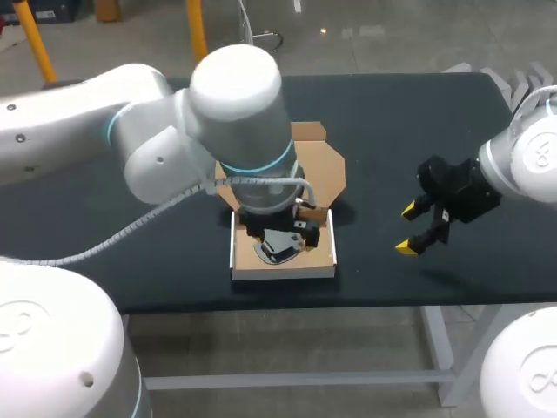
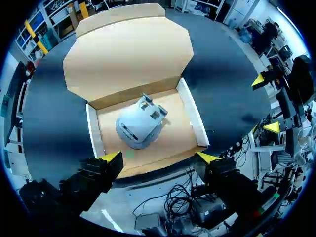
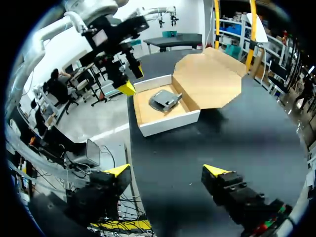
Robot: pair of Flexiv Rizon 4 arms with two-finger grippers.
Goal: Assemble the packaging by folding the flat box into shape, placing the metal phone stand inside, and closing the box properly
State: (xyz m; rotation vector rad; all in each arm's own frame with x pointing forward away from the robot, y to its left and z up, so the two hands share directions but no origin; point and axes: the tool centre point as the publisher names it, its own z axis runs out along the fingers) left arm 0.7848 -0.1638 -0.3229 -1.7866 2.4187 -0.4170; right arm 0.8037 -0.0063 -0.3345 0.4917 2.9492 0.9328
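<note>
Left gripper (image 2: 159, 159): fingers spread, holding nothing, hovering above the box (image 2: 195, 121) with both yellow tips over its near wall. Right gripper (image 1: 407, 229): also released and empty, over bare table (image 1: 418, 131) well to the right of the box. Box is folded into a tray with white outer walls and sits close to the table's front edge, about midway along it. Lid flap (image 2: 128, 54) is open and laid back flat toward the far edge. Metal phone stand (image 2: 140, 126) lies folded on the tray floor, near its middle, clear of the walls. Judgement: stand is stiff, smooth and probably weighty for its size, unlikely to shift. Cardboard is light, creases easily and may slide when pushed. Best hold for closing looks like the lid's free far edge, with the tray steadied at a side wall. Print: no legible writing or labels on box or stand.
</note>
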